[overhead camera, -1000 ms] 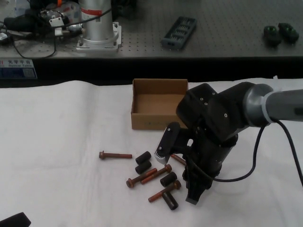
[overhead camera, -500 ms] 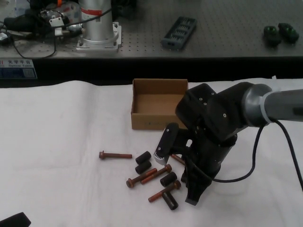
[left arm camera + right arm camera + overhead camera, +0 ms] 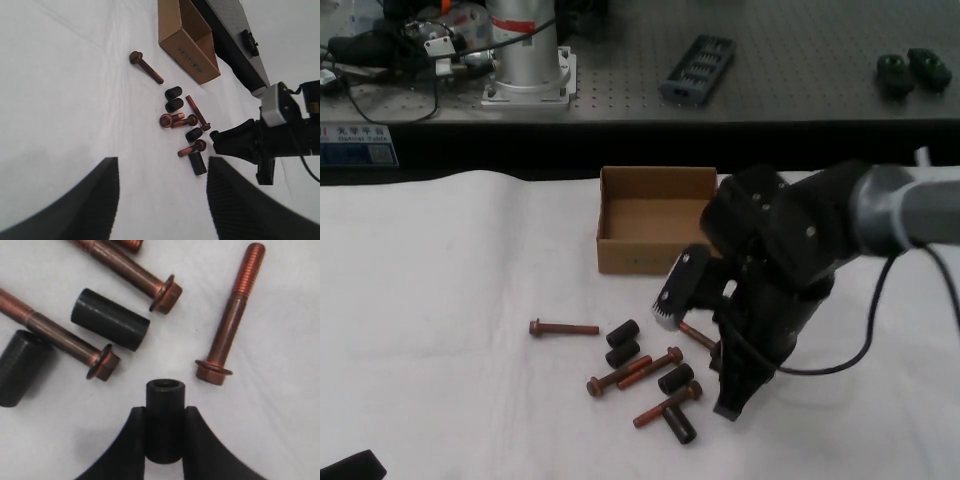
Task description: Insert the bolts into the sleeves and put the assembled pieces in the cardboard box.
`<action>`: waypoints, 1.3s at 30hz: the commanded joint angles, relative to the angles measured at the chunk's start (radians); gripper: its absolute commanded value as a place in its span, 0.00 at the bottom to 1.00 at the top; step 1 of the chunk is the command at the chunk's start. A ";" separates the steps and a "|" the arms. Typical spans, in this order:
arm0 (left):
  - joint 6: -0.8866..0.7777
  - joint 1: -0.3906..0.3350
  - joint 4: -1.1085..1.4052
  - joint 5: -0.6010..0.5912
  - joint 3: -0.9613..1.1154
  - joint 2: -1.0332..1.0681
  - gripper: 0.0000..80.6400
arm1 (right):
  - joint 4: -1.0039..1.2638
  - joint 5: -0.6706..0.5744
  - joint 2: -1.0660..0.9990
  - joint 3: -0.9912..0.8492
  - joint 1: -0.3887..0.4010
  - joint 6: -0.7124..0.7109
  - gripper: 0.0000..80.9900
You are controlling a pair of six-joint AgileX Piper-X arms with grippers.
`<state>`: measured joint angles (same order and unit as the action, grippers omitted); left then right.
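Note:
My right gripper [image 3: 165, 415] is shut on an upright black sleeve [image 3: 165, 395], just above the white cloth. Around it lie copper bolts [image 3: 227, 320] [image 3: 130, 272] [image 3: 60, 335] and loose black sleeves [image 3: 110, 319] [image 3: 22, 367]. In the high view the right arm [image 3: 775, 270] hangs over the right side of the pile of bolts [image 3: 620, 375] and sleeves [image 3: 622, 353], its gripper [image 3: 732, 400] pointing down. One bolt [image 3: 563, 328] lies apart to the left. The open cardboard box [image 3: 655, 235] stands behind the pile. My left gripper [image 3: 162, 160] is open, low at the cloth's near left.
A white cloth [image 3: 440, 260] covers the bench in front. Behind it runs a dark perforated board with a metal post base [image 3: 525, 50], a black tray [image 3: 698, 62] and cables. The right arm's cable [image 3: 865, 330] loops beside it.
The right arm has lifted a little and shifted slightly right and toward the box. The bolts and sleeves on the cloth lie as before.

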<state>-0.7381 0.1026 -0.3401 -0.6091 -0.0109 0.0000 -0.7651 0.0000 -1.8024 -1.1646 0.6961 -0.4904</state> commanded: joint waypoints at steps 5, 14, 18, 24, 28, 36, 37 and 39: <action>0.043 0.002 0.056 -0.002 0.015 0.000 0.48 | -0.007 -0.063 0.138 0.035 -0.007 0.058 0.02; 0.131 0.002 0.053 0.066 0.122 0.110 0.42 | 0.029 -0.088 0.362 0.260 -0.007 0.166 0.02; 0.136 0.002 0.087 0.149 0.190 0.290 0.42 | 0.029 -0.088 0.451 0.324 -0.007 0.188 0.02; -0.004 -0.075 0.268 0.232 0.296 0.615 0.42 | 0.011 -0.086 0.547 0.361 -0.007 0.222 0.02; -0.151 -0.233 0.321 0.297 0.401 0.850 0.42 | -0.009 -0.086 0.587 0.361 -0.007 0.229 0.02; -0.437 -0.522 0.320 0.637 0.623 1.260 0.42 | -0.108 -0.077 0.668 0.361 -0.007 0.229 0.02; -0.494 -0.535 0.320 0.654 0.643 1.292 0.42 | -0.124 -0.077 0.680 0.361 -0.007 0.229 0.02; -0.585 -0.562 0.320 0.671 0.690 1.368 0.41 | -0.145 -0.077 0.705 0.361 -0.007 0.229 0.02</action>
<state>-1.1610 -0.4173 -0.0246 -0.0111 0.6091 1.2712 -0.9008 -0.0709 -1.1033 -0.8021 0.6960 -0.2640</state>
